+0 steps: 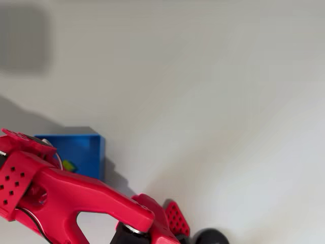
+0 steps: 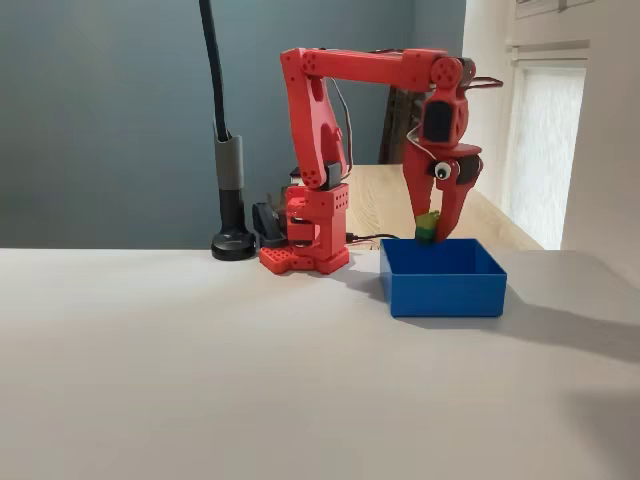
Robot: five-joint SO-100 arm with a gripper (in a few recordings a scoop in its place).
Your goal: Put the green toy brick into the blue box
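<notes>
Blue box [image 2: 445,284] nearest; pincer [image 2: 431,229] grips green toy brick [image 2: 427,226] above it.

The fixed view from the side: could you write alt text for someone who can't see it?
A red robot arm holds a small green toy brick in its claw just above the back edge of an open blue box, not yet dropped in. The box sits on a pale table, with a black lamp stand beside the arm's base.
</notes>
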